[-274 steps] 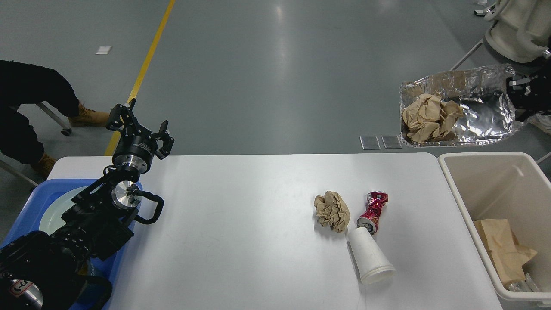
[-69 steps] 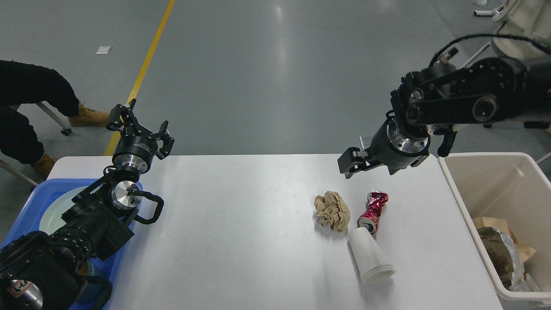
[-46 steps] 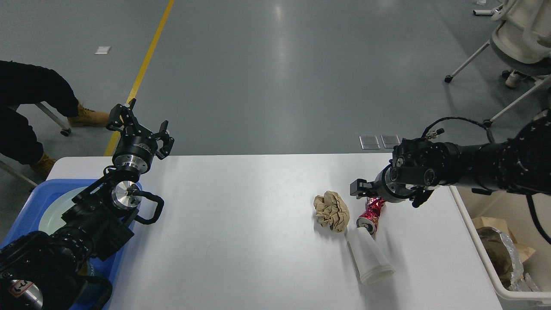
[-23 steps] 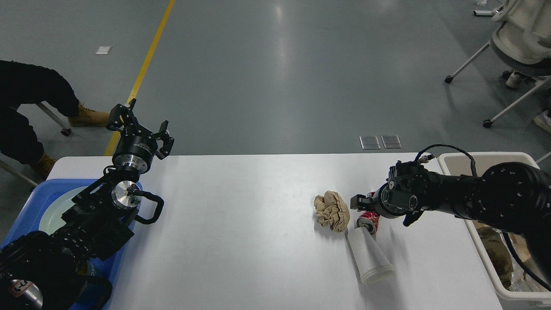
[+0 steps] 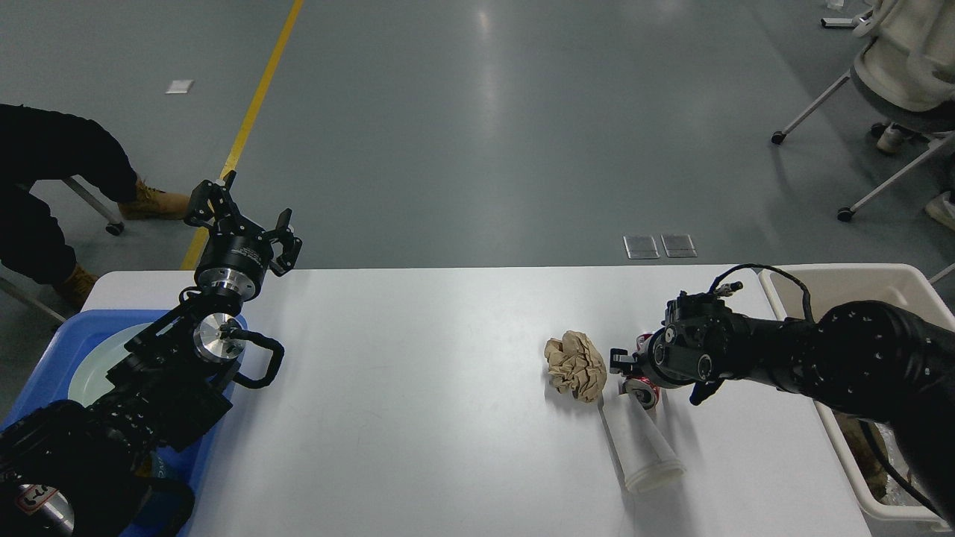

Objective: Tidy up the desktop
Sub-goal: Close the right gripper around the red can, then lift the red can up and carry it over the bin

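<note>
Head view: right claw over desktop

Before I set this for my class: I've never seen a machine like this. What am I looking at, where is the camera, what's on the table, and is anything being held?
The camera sits in a humanoid robot's head, looking down at the desktop. The two black arms are its own. The left gripper hovers open, holding nothing. The right gripper has reached down onto a crushed red can; whether it grips it cannot be told. Beside the can lie a crumpled brown paper ball and a tipped white paper cup. A beige bin stands at the right, a blue tray at the left.
</note>
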Robot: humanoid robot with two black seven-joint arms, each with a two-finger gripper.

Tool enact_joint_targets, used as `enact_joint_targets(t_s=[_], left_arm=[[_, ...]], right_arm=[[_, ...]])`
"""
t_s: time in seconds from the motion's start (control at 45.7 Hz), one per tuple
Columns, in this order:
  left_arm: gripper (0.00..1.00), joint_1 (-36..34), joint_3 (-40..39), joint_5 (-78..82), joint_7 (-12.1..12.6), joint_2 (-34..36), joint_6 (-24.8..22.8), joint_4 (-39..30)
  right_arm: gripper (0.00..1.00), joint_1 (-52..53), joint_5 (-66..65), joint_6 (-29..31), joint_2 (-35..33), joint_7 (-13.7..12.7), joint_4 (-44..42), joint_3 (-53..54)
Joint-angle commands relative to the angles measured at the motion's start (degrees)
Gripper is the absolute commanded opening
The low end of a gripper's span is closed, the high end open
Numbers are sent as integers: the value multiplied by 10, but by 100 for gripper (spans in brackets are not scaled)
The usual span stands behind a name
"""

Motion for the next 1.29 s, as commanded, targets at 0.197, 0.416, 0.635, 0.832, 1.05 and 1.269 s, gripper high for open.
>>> enact_joint_targets(t_s=[0.197,0.416,0.635,0.832,1.05,1.269], left_arm=[[96,0,0,0,0,0,0,0],[96,0,0,0,0,0,0,0],[96,0,0,0,0,0,0,0],[96,0,0,0,-1,0,0,0],[96,0,0,0,0,0,0,0],[96,0,0,0,0,0,0,0]], right_arm=[[0,3,0,19,4,0,5,-2],[0,38,0,53,-9,0,12,0],[0,162,0,123,-107,0,70,1],[0,289,-1,252,-201,0,118,-10],[0,422,-12,419,-269,0,142,-26],[0,528,-19,419,-281,-1,143,-70]])
